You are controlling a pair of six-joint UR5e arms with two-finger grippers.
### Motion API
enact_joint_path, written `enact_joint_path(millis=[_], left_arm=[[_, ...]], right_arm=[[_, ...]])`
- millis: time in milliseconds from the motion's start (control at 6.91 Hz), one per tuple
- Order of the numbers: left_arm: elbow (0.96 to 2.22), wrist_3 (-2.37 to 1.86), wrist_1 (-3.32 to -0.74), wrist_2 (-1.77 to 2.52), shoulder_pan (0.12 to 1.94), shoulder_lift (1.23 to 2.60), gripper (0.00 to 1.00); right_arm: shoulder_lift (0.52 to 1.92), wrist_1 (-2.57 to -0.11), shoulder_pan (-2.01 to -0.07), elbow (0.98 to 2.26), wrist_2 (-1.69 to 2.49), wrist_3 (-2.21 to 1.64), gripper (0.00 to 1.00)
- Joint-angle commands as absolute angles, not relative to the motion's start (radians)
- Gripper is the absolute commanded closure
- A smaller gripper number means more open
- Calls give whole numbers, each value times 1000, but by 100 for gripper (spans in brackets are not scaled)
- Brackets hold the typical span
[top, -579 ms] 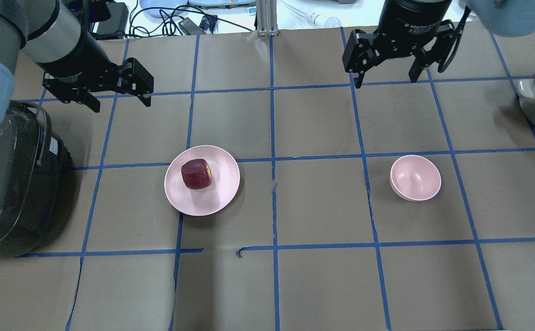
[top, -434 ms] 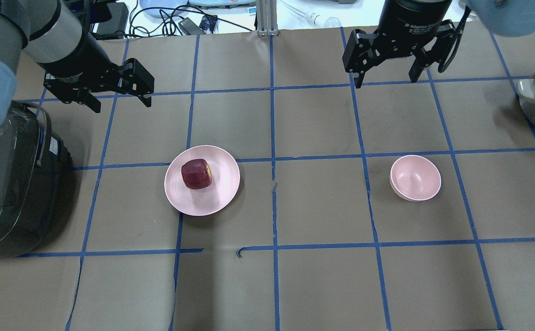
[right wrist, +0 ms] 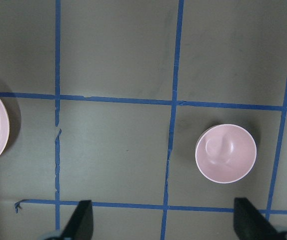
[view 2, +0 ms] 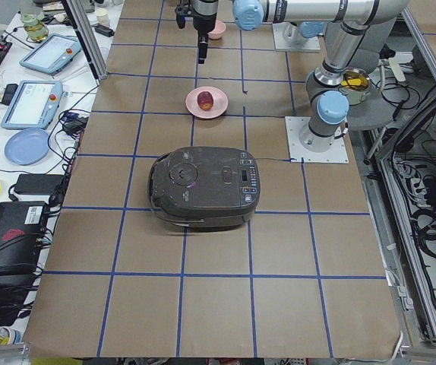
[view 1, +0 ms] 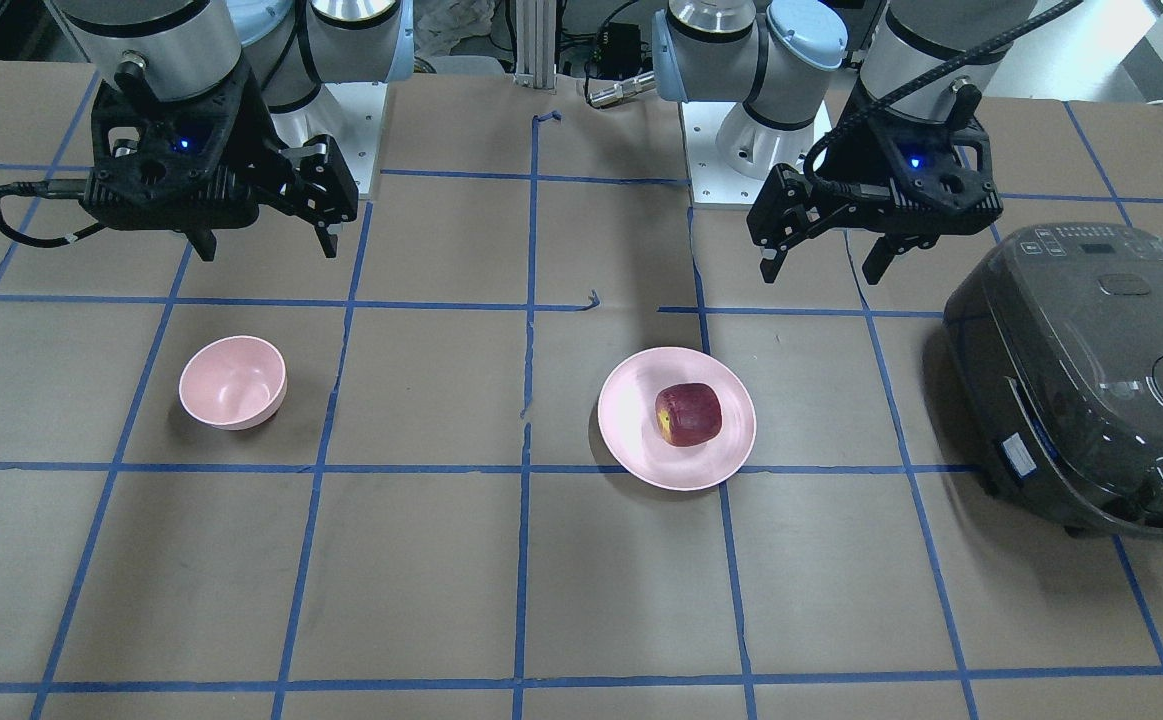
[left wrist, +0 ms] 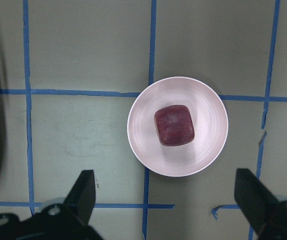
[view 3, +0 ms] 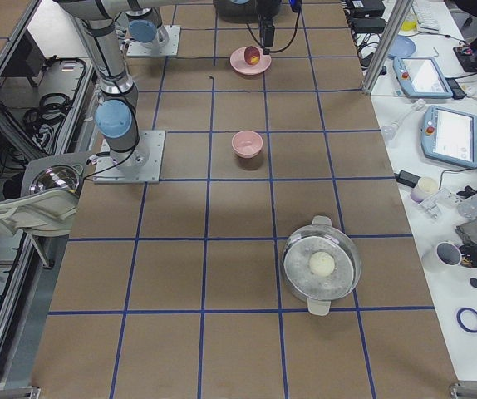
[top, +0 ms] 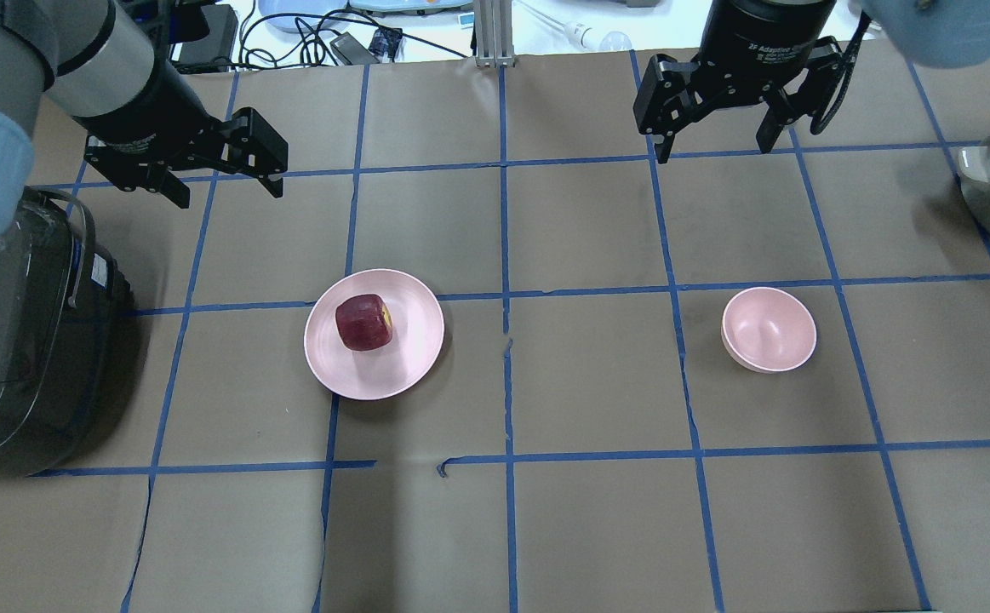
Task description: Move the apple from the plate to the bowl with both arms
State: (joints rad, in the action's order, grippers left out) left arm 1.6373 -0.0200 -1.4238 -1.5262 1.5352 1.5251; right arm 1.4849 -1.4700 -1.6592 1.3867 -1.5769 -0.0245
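At centre-left of the overhead frame, your apple (top: 364,322) sits on the plate (top: 412,354), untouched; the bowl (top: 769,329) at centre-right holds nothing. Left gripper (top: 227,194) and right gripper (top: 714,151) hang spread wide near the top edge, so you have the whole transfer ahead.

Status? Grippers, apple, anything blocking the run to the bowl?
Left gripper, right gripper both open, empty, raised. Apple on plate, untouched; bowl empty. Nothing between plate and bowl; rice cooker off to the side.
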Motion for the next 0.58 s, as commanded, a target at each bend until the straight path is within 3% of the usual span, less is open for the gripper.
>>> enact_joint_path(millis=[0, 434], left_arm=[[1643, -20, -1419, -1531, 1535, 1513, 0], [1643, -28, -1417, -1531, 1534, 1520, 0]], right_arm=[[1485, -1470, -1658, 1387, -1577, -25, 0], [1485, -1470, -1660, 1385, -1577, -25, 0]])
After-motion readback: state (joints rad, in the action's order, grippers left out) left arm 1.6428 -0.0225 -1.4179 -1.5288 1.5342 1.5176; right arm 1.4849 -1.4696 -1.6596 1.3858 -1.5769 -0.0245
